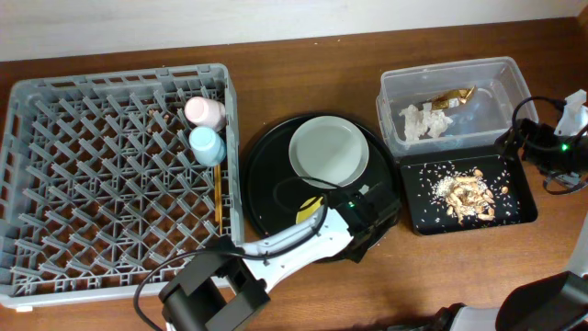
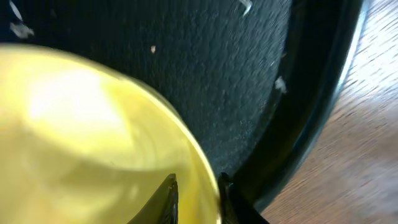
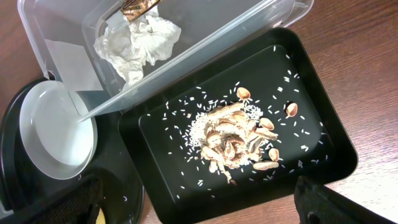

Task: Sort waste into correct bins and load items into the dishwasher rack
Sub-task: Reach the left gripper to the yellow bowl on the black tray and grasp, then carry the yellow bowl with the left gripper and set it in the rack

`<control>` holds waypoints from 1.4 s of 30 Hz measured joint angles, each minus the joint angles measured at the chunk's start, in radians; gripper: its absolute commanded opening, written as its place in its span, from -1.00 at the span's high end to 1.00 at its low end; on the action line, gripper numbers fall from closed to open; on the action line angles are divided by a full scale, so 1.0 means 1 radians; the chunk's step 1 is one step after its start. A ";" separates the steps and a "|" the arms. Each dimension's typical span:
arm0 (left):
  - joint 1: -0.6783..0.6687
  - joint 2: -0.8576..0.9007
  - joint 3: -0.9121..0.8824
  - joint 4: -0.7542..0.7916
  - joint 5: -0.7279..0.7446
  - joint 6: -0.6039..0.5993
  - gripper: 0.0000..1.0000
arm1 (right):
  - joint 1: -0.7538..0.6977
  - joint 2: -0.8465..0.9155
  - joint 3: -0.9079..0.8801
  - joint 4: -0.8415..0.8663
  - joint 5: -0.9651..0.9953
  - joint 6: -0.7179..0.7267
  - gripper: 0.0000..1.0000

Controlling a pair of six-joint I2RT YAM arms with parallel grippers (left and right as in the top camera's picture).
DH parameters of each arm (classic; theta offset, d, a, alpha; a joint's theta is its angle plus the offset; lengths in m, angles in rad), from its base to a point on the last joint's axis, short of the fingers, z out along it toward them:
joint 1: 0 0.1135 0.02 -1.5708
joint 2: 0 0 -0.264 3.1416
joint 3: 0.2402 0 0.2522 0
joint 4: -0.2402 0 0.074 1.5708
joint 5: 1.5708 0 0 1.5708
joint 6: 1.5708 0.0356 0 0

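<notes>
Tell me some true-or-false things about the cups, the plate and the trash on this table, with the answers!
1. The pink cup sits in the grey rack. True.
2. The white plate is in the rack too. False: it lies on the round black tray.
3. The napkin is in the clear tub. True.
4. The rice is in the clear tub. False: it lies in the black rectangular tray.
5. The left pincer straddles the rim of the yellow bowl. True.

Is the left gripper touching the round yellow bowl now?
Touching. In the left wrist view, the left gripper straddles the rim of the yellow bowl, one dark finger on each side.
</notes>
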 measured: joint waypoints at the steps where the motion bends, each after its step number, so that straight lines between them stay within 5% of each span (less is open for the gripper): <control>1: 0.000 -0.002 0.011 0.000 0.000 0.000 0.56 | 0.000 0.000 0.000 0.000 0.000 0.000 -0.97; 42: -0.010 -0.044 -0.058 0.037 0.000 -0.001 0.70 | 0.000 0.000 0.000 0.000 0.000 -0.001 -0.97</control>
